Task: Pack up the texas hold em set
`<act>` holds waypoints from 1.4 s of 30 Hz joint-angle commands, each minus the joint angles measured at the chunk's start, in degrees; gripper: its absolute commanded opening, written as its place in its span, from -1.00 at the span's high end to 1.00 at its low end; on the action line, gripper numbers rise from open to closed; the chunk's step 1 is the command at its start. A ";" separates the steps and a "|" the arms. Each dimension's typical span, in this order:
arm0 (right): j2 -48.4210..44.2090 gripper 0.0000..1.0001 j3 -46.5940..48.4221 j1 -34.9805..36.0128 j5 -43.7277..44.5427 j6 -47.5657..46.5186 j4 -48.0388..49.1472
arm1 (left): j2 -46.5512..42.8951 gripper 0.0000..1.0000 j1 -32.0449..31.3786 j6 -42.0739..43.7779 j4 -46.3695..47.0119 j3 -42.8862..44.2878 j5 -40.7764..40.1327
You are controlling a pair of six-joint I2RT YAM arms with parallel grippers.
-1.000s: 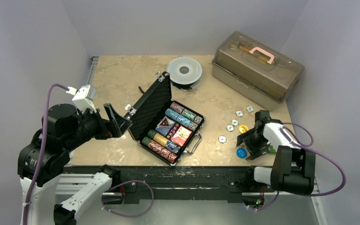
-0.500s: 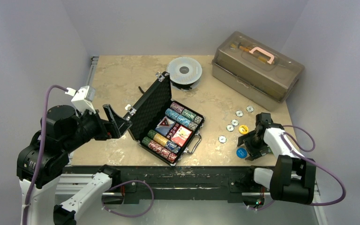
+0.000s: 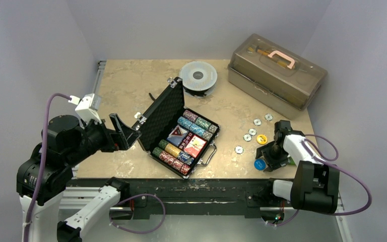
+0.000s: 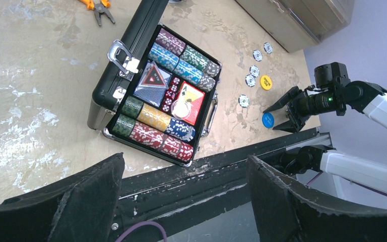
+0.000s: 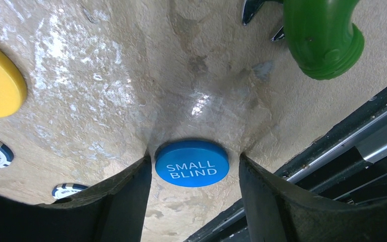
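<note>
The black briefcase of the texas hold em set lies open at mid table, its foam lid propped up, with rows of chips and card decks inside. A blue disc marked SMALL BLIND lies flat near the front right edge. My right gripper is down at the table, straddling this disc, with a narrow gap showing at the right finger. A yellow disc and several white chips lie loose just beyond. My left gripper hangs wide open and empty, left of the case.
A translucent brown toolbox with a pink handle stands at the back right, and a round grey spool sits behind the case. A green handle lies close to the right gripper. Orange pliers lie behind the lid. The black front rail runs just beside the blue disc.
My right gripper has stayed down over the blue disc and its jaws have narrowed around it. The left arm has barely shifted and stays wide open.
</note>
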 commanded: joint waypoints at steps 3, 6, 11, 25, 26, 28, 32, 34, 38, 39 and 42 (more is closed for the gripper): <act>2.14 -0.19 -1.83 1.15 -0.37 1.87 5.01 | -0.95 -0.73 -0.39 -1.02 1.22 -0.49 0.43; 2.38 -0.13 -1.87 1.78 -0.10 3.05 5.21 | -1.01 -0.73 -0.39 -1.07 1.11 -0.53 0.39; 1.92 0.01 -1.48 2.28 0.68 3.60 5.12 | -1.41 -0.72 -0.39 -1.25 0.86 -0.60 0.39; -1.82 0.44 7.93 8.39 3.54 -1.23 2.54 | -1.31 -0.72 -0.38 -1.26 0.95 -0.52 0.94; -2.03 0.44 9.13 10.54 4.34 -1.46 2.46 | -1.22 -0.72 -0.39 -1.21 1.00 -0.52 1.05; -2.16 0.47 11.41 13.94 5.55 -1.75 2.37 | -1.05 -0.72 -0.39 -1.08 1.01 -0.39 1.25; -1.63 0.50 15.13 21.79 4.68 -0.92 4.14 | -0.67 -0.71 -0.39 -0.76 1.20 -0.18 1.58; -0.46 0.50 17.68 26.54 3.88 -0.46 6.87 | -0.51 -0.72 -0.38 -0.64 1.21 -0.01 1.87; 7.07 0.50 25.12 36.98 3.87 2.68 8.47 | -0.14 -0.71 -0.38 -0.37 1.42 0.10 2.39; 9.45 0.50 27.35 39.67 3.80 3.43 8.81 | -0.08 -0.71 -0.39 -0.44 1.55 0.17 2.68; 17.75 0.51 36.10 46.76 3.78 3.10 9.05 | 0.14 -0.71 -0.36 -0.32 1.46 0.36 3.26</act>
